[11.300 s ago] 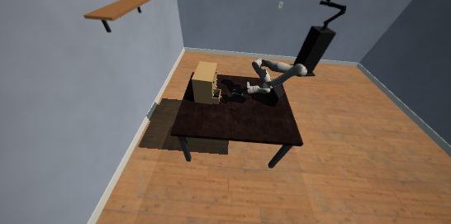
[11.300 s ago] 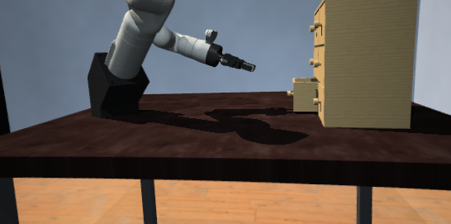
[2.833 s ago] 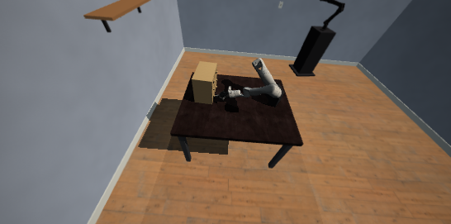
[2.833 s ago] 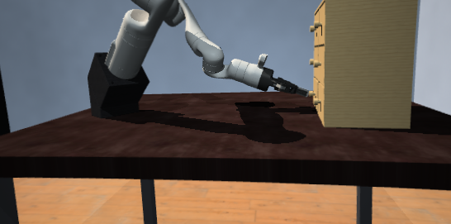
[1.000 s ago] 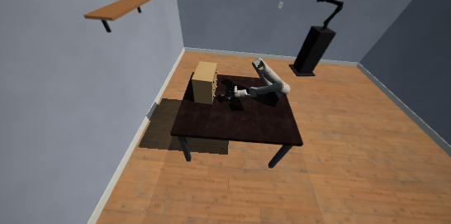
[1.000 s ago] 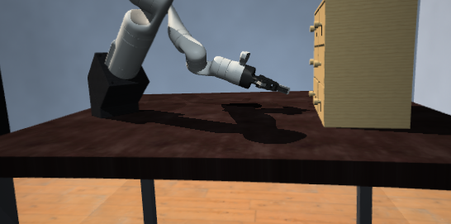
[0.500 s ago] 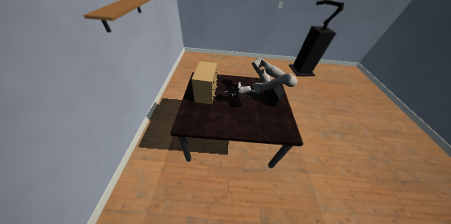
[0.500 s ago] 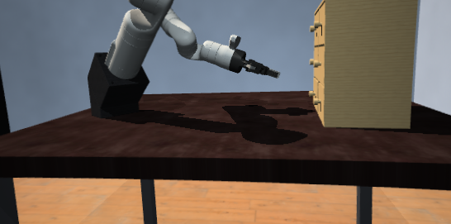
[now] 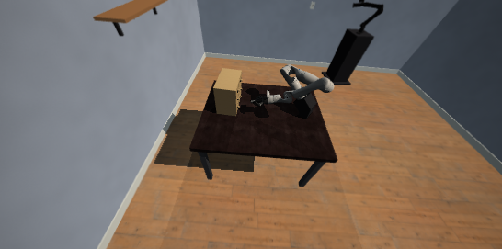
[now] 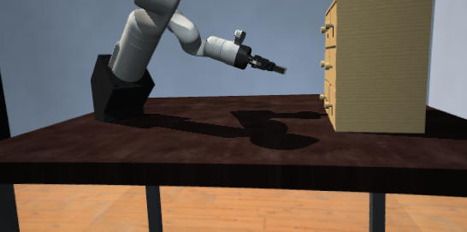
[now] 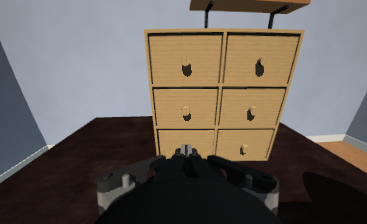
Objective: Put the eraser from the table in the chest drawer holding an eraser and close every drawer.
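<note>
The small wooden chest (image 9: 227,92) (image 10: 381,58) (image 11: 224,90) stands near the table's far left edge. It has six knobbed drawers in two columns, and all look pushed in. My gripper (image 9: 254,100) (image 10: 282,70) (image 11: 186,151) is shut with nothing between its fingers. It hovers above the dark table (image 9: 267,141) (image 10: 171,139) (image 11: 109,145), a short way in front of the chest, pointing at the drawer fronts at about the height of the middle row. No eraser shows on the table in any view. The drawers' contents are hidden.
The arm's black base (image 9: 309,104) (image 10: 120,92) sits at the table's back right. A wooden wall shelf (image 9: 133,7) (image 11: 249,5) hangs above and behind the chest. A black stand (image 9: 351,53) is on the floor beyond the table.
</note>
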{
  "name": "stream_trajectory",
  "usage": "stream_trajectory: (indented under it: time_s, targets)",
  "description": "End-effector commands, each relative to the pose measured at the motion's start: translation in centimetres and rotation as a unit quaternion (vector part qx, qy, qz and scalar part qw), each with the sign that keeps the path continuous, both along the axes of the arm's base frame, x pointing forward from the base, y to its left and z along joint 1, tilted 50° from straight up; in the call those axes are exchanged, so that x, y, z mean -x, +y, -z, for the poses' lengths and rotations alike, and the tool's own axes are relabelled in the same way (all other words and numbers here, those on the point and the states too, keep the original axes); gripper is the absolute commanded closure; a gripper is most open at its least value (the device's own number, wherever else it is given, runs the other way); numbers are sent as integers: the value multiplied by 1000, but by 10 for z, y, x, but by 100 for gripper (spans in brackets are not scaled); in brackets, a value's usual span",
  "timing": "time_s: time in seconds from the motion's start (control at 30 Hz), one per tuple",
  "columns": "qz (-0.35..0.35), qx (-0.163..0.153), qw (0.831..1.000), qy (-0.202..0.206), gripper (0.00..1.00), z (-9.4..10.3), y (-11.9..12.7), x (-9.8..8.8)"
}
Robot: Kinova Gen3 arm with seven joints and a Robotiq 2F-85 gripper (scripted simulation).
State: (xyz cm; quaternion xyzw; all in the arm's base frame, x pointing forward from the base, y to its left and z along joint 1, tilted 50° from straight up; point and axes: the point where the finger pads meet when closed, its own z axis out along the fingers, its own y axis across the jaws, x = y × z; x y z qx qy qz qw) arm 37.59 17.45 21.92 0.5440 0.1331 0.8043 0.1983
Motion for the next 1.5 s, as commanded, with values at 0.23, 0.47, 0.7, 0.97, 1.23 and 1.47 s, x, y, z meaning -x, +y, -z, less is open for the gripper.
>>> stream_trajectory:
  time_s: [0.23, 0.47, 0.7, 0.97, 1.23, 1.47]
  targets:
    - [4, -3, 1000, 12, 100, -1, 2, 3]
    - [14, -7, 999, 31, 100, -1, 3, 8]
    - [37, -16, 996, 79, 100, -2, 6, 19]
    - [65, -27, 988, 135, 100, -4, 9, 32]
    - [87, -36, 980, 177, 100, -5, 10, 41]
    - [99, -42, 972, 209, 100, -6, 13, 48]
